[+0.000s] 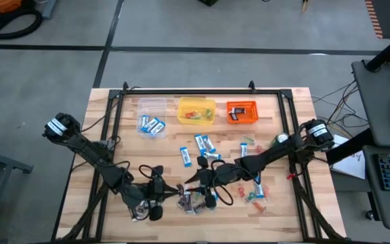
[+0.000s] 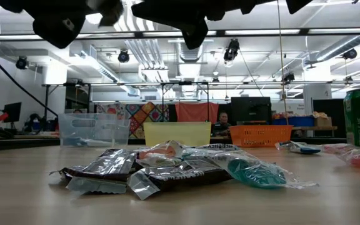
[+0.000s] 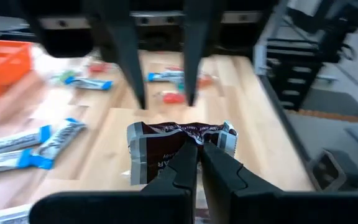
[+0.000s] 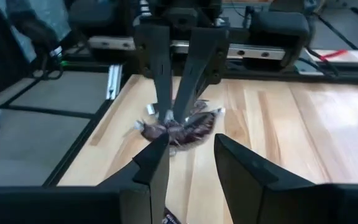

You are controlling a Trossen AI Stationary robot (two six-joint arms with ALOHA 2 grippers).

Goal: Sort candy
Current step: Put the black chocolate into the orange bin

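Observation:
Candy is scattered over the wooden table. A small heap of dark brown and silver wrappers [image 2: 167, 165] lies near the near edge, blue-and-white bars [image 1: 205, 144] lie mid-table, and tiny red and green sweets [image 1: 252, 195] sit to the right. My left gripper [image 3: 201, 149] is shut on a dark brown wrapped candy [image 3: 160, 152] in the air above the heap. My right gripper [image 4: 191, 149] is open and faces the left one from the right, just short of the candy. In the low view both grippers show only at the top of the picture, above the heap. My left gripper pinches the dark brown candy about mid-length [image 3: 188, 134] between its two fingertips. The silver crimped ends [image 3: 229, 134] stick out to either side, so the fingers lie across it. In the right wrist view its fingers [image 4: 166, 109] point down onto the wrapper. The candy is off the table.
Three square tubs stand in a row at the far edge: a clear one [image 1: 152, 108] with blue-and-white bars, a yellow one [image 1: 196, 110] and an orange one [image 1: 242, 112]. A green can [image 1: 279, 140] stands at the right. A black frame rail [image 1: 202, 90] borders the table.

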